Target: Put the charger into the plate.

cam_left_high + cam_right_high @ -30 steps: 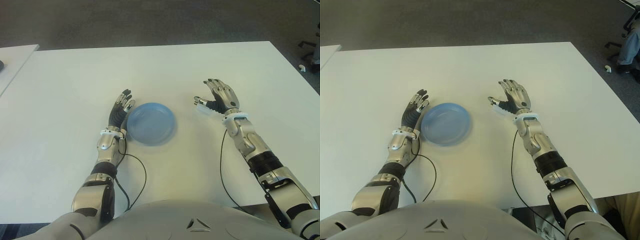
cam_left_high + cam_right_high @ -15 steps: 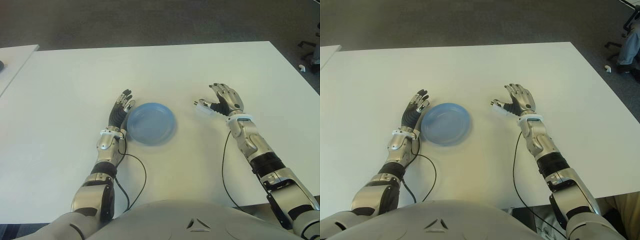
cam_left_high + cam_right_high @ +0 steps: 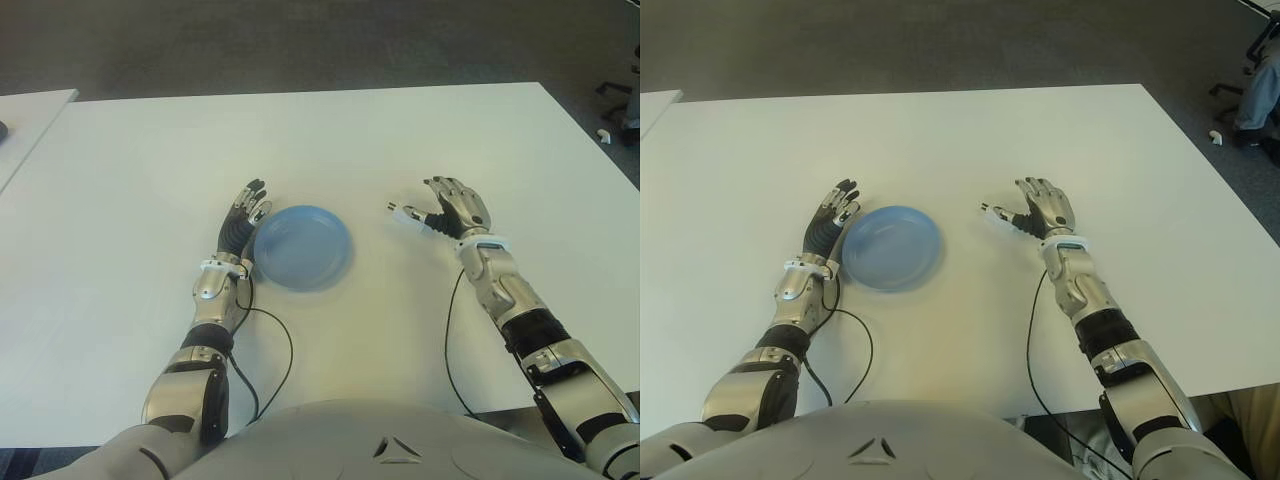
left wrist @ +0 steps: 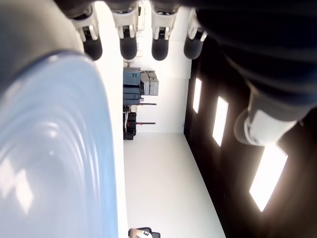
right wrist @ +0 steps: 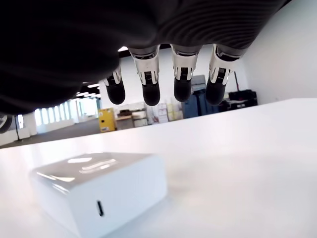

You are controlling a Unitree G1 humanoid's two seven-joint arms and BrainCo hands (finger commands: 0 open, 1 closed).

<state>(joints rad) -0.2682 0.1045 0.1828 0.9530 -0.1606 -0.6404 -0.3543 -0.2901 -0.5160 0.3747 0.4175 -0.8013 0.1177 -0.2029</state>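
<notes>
White matte table [image 3: 330,140], big flat top, dark carpet [image 3: 300,40] beyond its far edge. We saw a second white tabletop corner [image 3: 30,110] off to the robot's left. Plate [image 3: 302,246] was shallow, round, pale blue, glossy w/ concentric rings, sitting roughly mid-table.

Charger [image 5: 99,191] was a small white glossy block w/ rounded edges, one slot-like port on the facing side. It lay flat on the table, right of the plate and well apart from it. Right hand [image 3: 452,207] was over/behind it, palm down. Fingers [image 5: 151,84] were spread and extended, tips above the charger, not closed on it. In the eye views the thumb side showed just beside the block; we couldn't tell if it touched.

Left hand [image 3: 243,222] showed just beside the plate's left rim, fingers straight and apart, holding nothing.

Bare tabletop betw. charger and plate, wide margins to every table edge.
</notes>
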